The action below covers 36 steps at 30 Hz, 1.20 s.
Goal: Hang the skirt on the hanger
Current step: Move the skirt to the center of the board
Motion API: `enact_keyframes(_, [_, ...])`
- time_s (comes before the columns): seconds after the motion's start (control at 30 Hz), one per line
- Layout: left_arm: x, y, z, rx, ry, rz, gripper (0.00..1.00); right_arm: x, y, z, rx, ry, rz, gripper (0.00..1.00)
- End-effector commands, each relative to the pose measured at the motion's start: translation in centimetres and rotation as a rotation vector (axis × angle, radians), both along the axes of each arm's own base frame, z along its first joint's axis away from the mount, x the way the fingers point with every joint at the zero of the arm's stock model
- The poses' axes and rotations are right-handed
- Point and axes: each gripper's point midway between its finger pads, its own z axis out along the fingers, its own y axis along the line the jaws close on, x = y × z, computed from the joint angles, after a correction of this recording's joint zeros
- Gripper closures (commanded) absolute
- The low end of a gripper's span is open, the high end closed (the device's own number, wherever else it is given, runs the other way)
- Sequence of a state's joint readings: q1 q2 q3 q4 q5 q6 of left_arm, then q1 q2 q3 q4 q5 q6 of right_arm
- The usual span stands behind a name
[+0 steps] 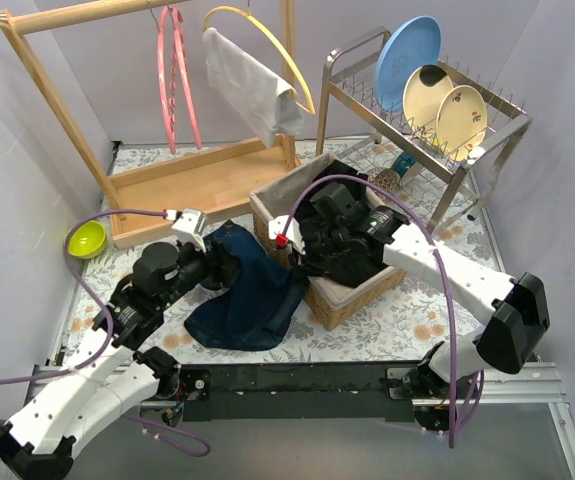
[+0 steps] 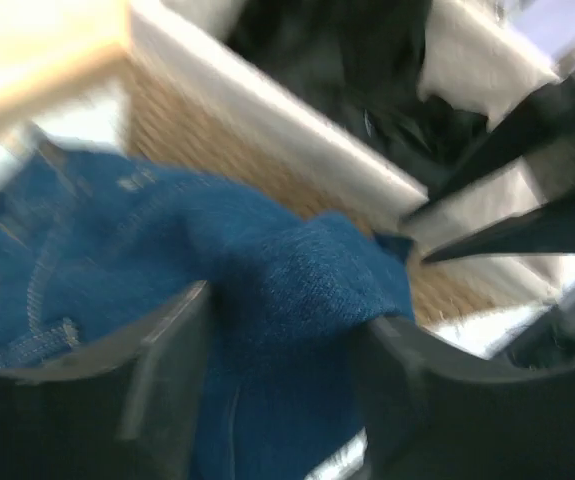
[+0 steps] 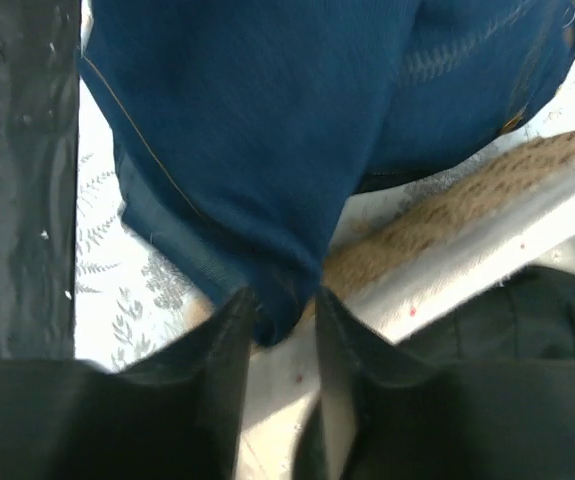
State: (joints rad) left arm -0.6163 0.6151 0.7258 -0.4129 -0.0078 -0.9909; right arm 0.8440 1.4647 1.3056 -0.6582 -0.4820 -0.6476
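Note:
The blue denim skirt [image 1: 252,295] lies crumpled on the table against the left wall of the wicker basket [image 1: 367,290]. My left gripper [image 1: 222,265] sits over its upper left part. In the left wrist view its jaws [image 2: 287,310] stand wide apart around a hump of the skirt [image 2: 267,270]. My right gripper [image 1: 289,245] hangs at the basket's left rim. Its jaws [image 3: 284,298] are slightly apart, and a corner of the skirt [image 3: 267,120] dips loosely between them. An empty pink hanger [image 1: 172,75] hangs on the wooden rack [image 1: 197,180].
A yellow hanger [image 1: 267,40] carrying a white cloth [image 1: 252,85] hangs beside the pink one. Black clothes [image 1: 342,250] fill the basket. A dish rack [image 1: 487,150] with plates stands at the back right. A green bowl [image 1: 86,238] sits at the left.

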Motion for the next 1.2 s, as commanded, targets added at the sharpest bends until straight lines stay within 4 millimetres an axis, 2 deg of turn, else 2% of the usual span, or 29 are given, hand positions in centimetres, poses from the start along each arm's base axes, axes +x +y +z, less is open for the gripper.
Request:
enact_keyframes(0.0, [-2.8, -2.7, -2.7, -0.102, 0.245, -0.119, 0.33, -1.1, -1.6, 3.2, 0.079, -0.095, 0.062, 0.52])
enact_keyframes(0.03, [-3.3, -3.0, -2.5, -0.119, 0.253, -0.146, 0.29, -1.7, -2.0, 2.7, 0.071, -0.087, 0.079, 0.45])
enact_keyframes(0.13, [-4.0, -2.9, -1.0, -0.144, 0.253, -0.156, 0.19, -3.1, -3.0, 2.6, 0.075, -0.089, 0.122, 0.37])
enact_keyframes(0.23, [-3.4, -0.9, 0.4, -0.152, 0.226, -0.034, 0.11, -3.8, -3.2, 2.9, 0.092, -0.087, 0.148, 0.36])
enact_keyframes(0.33, [-2.1, 1.7, 0.5, -0.152, 0.199, 0.141, 0.05, -4.5, -2.6, 3.4, 0.115, -0.047, 0.186, 0.36])
enact_keyframes(0.37, [-2.1, 2.2, 0.6, -0.161, 0.185, 0.167, 0.04, -4.5, -2.2, 4.2, 0.135, -0.054, 0.205, 0.36])
enact_keyframes(0.43, [-1.7, 3.0, 0.2, -0.168, 0.178, 0.218, 0.04, -5.1, -1.5, 4.7, 0.153, -0.012, 0.246, 0.34])
enact_keyframes(0.5, [-1.8, 3.2, 0.5, -0.189, 0.155, 0.223, 0.04, -5.3, -0.5, 6.5, 0.194, -0.017, 0.287, 0.34])
enact_keyframes(0.57, [-1.6, 4.2, 1.0, -0.209, 0.127, 0.275, 0.03, -5.8, 0.4, 7.8, 0.225, -0.024, 0.321, 0.34])
enact_keyframes(0.6, [-1.5, 4.8, 1.3, -0.216, 0.111, 0.302, 0.02, -5.9, 1.1, 9.4, 0.260, -0.040, 0.342, 0.34])
enact_keyframes(0.63, [-1.4, 5.3, 1.6, -0.221, 0.100, 0.334, 0.02, -6.2, 1.6, 10.1, 0.276, -0.044, 0.358, 0.35])
enact_keyframes(0.67, [-1.0, 6.5, 1.8, -0.215, 0.080, 0.401, 0.02, -7.0, 2.6, 11.1, 0.297, -0.051, 0.388, 0.35])
enact_keyframes(0.73, [-0.7, 7.7, 2.0, -0.215, 0.054, 0.462, 0.02, -7.5, 4.4, 12.5, 0.313, -0.055, 0.393, 0.37])
enact_keyframes(0.77, [-0.3, 8.7, 2.3, -0.219, 0.035, 0.519, 0.02, -9.0, 5.5, 12.7, 0.311, -0.049, 0.426, 0.38])
enact_keyframes(0.8, [-0.1, 9.2, 2.2, -0.220, 0.026, 0.551, 0.02, -8.6, 7.0, 12.1, 0.289, -0.049, 0.394, 0.38])
enact_keyframes(0.83, [0.1, 9.5, 2.2, -0.226, 0.024, 0.579, 0.02, -8.6, 8.1, 12.6, 0.293, -0.068, 0.382, 0.39])
enact_keyframes(0.87, [0.4, 9.7, 1.7, -0.226, 0.028, 0.604, 0.02, -9.6, 9.9, 11.4, 0.266, -0.063, 0.400, 0.40])
enact_keyframes(0.93, [0.9, 10.4, 1.4, -0.238, 0.023, 0.665, 0.02, -8.7, 11.9, 11.3, 0.256, -0.115, 0.346, 0.42])
enact_keyframes(0.97, [1.1, 10.7, 1.0, -0.238, 0.024, 0.689, 0.02, -8.5, 13.0, 10.0, 0.232, -0.105, 0.331, 0.43])
enact_keyframes(1.03, [1.6, 11.2, 0.8, -0.235, 0.009, 0.732, 0.02, -7.3, 14.2, 9.3, 0.225, -0.117, 0.279, 0.47])
enact_keyframes(1.07, [1.8, 11.2, 0.5, -0.222, 0.010, 0.740, 0.02, -6.6, 14.7, 7.9, 0.197, -0.122, 0.258, 0.48])
enact_keyframes(1.13, [2.2, 11.7, 0.3, -0.201, -0.003, 0.774, 0.02, -4.5, 15.1, 5.7, 0.160, -0.172, 0.172, 0.50])
enact_keyframes(1.17, [2.5, 11.8, -0.1, -0.181, 0.003, 0.790, 0.02, -2.7, 15.0, 4.7, 0.129, -0.218, 0.097, 0.50])
